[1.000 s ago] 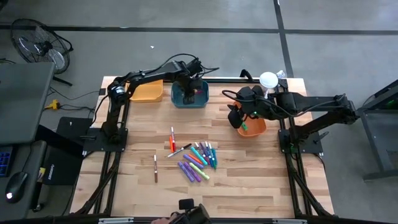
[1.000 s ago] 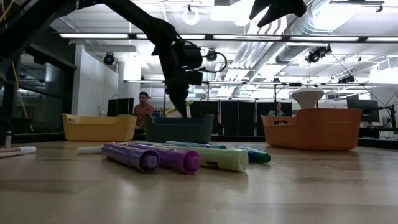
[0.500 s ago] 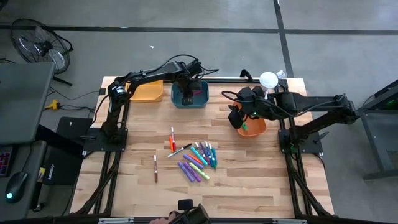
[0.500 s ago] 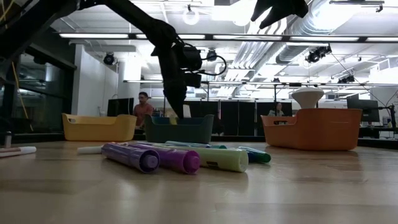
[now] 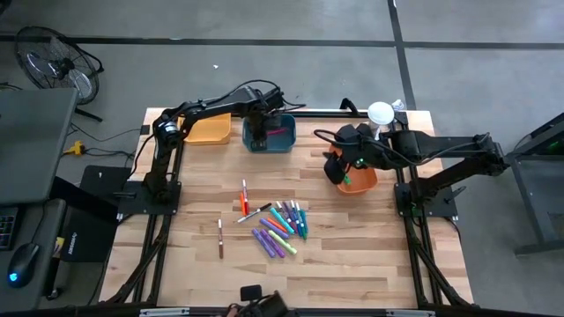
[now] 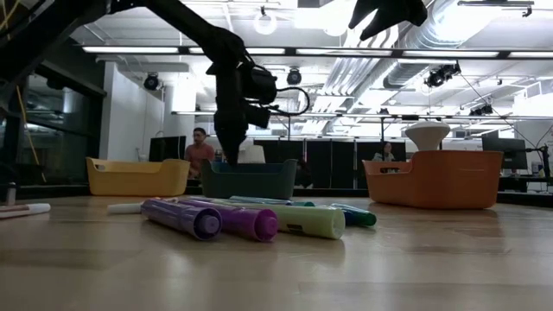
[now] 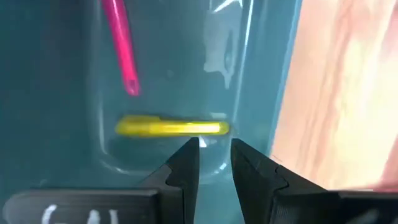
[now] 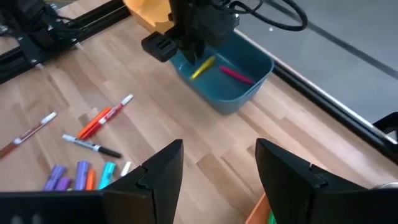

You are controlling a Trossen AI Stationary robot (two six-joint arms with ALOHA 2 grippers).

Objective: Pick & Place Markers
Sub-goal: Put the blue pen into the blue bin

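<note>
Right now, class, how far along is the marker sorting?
Done: a yellow marker and a pink marker lie in the teal plastic bin. In hand: nothing; the left gripper hovers there, fingers apart. Left: the loose coloured markers on the wooden table.

a robotics lab in a large industrial hall. the wooden tabletop (image 5: 352, 255) sits in a black metal frame (image 5: 414, 238) on a bare grey concrete floor (image 5: 264, 75) marked with dark lines. overhead run exposed ducts (image 6: 449, 34), pipes and strip lights (image 6: 130, 49). a floor fan (image 5: 53, 62) stands to one side, a desk with a mouse (image 5: 22, 261) beside the rig, and a person (image 6: 200, 149) sits at a far workstation.
</note>
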